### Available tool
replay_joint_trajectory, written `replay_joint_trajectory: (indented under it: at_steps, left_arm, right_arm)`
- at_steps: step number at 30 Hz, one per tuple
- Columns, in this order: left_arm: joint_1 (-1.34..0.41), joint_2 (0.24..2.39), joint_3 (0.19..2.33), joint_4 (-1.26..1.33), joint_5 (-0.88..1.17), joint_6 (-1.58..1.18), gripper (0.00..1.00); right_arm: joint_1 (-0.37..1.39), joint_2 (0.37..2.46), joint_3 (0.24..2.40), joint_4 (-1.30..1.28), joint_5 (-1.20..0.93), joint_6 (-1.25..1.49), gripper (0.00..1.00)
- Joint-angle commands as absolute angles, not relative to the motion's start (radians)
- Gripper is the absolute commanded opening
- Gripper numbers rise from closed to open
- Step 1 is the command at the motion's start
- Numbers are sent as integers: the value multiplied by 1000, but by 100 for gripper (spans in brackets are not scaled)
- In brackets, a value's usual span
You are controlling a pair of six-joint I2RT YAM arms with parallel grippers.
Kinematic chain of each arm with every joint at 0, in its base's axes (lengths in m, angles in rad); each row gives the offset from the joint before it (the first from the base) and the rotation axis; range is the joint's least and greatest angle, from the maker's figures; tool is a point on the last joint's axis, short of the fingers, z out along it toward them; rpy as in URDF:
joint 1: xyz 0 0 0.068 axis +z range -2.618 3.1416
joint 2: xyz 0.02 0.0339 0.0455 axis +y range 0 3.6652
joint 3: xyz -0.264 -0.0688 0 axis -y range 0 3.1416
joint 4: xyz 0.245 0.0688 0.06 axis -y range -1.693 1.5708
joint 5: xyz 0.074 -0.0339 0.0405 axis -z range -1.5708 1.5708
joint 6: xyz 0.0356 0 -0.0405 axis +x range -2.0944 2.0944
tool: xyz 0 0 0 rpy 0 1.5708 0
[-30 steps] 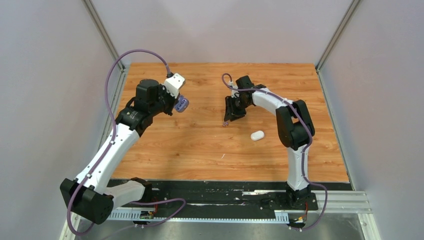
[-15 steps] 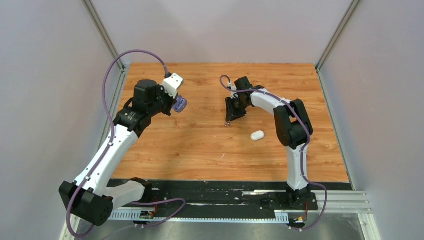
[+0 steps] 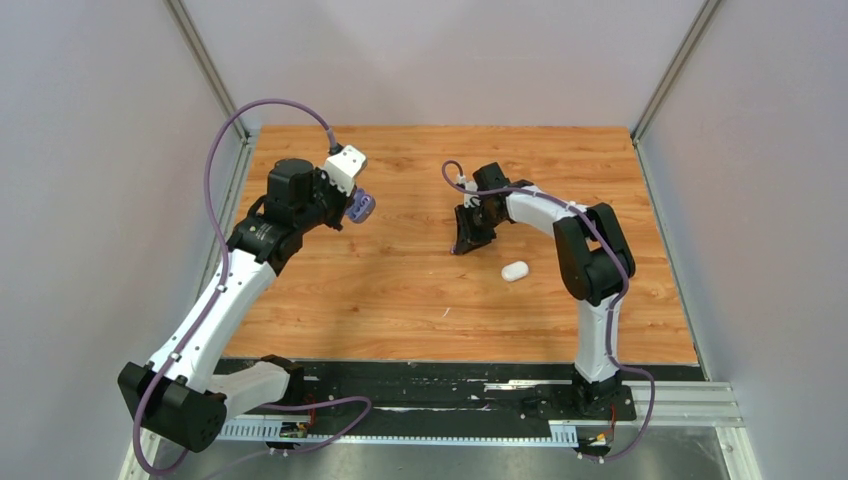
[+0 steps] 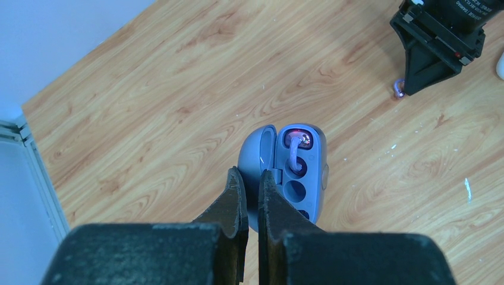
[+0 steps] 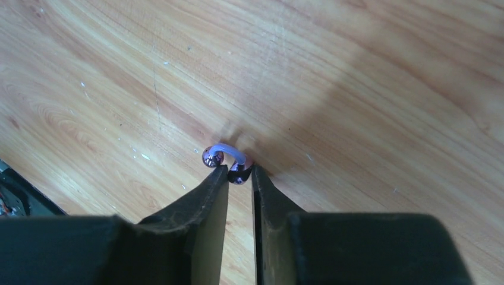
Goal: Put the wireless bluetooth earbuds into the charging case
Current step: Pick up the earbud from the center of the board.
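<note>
**Counter** [image 3: 400, 290]: wood-grain top, pale walls on the left, far and right sides; both arm bases at the near edge.

**Left claw** [image 4: 246, 178]: raised above the far-left part of the counter. Fingers pressed almost together, pinching the purple charging case [image 4: 315, 160] by its near edge, at the seam where lid meets base.

**Purple charging case**: oval, blue-violet, held off the wood with lid swung open to the left. Round wells in a row along the base.

**Seated earbud** [image 4: 295, 141]: in the well farthest from the fingers, glossy, with a small red glint and a pale lilac stem running back toward the next well.

**Right claw** [image 5: 239, 171]: lowered to the counter near its middle, right of the left claw and well apart from it. Fingers drawn close with a narrow gap, tips straddling one end of the loose purple earbud [image 5: 212, 158]. Actual contact with the bud: cannot tell, picture blurred there.

**Loose purple earbud**: lying on the wood, small lilac arc with a shiny dark bead at each end; the left bead just outside the left fingertip, the other between the tips.

**White case** [image 3: 515, 271]: closed, oval, flat on the counter, near and to the right of the right claw, untouched.
</note>
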State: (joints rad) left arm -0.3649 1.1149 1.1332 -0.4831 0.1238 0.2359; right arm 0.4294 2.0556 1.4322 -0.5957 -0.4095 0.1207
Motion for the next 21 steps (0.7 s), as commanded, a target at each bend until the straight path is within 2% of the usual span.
replay_joint_trajectory:
  at_steps: [1, 4, 8, 11, 14, 15, 16, 18, 21]
  left_arm:
    - [-359, 1115, 1148, -430, 137, 229, 0]
    - [-359, 1119, 1151, -428, 141, 231, 0]
    - [-358, 1123, 1154, -432, 139, 238, 0]
    - [-357, 1125, 1155, -436, 149, 244, 0]
    - [-357, 1134, 1164, -445, 174, 248, 0]
    - [-357, 1137, 1170, -450, 186, 248, 0]
    - [-357, 1142, 1173, -453, 197, 248, 0]
    - [-357, 1150, 1186, -457, 211, 247, 0]
    - [-357, 1161, 1209, -466, 235, 242, 0]
  right_arm:
    - [435, 2031, 1411, -564, -381, 68, 18]
    - [432, 2025, 1421, -557, -447, 27, 2]
    - [422, 1966, 1400, -558, -654, -77, 0]
    - [375, 1914, 1351, -563, -1052, -194, 9]
    - [331, 1940, 1303, -596, -1345, -186, 23]
    - [319, 1956, 1282, -597, -1394, -167, 25]
    - [314, 1965, 1260, -580, -1347, -141, 27]
    - [292, 1983, 1217, -515, -1124, 8, 34]
    - [226, 1978, 1269, -492, -847, 154, 44]
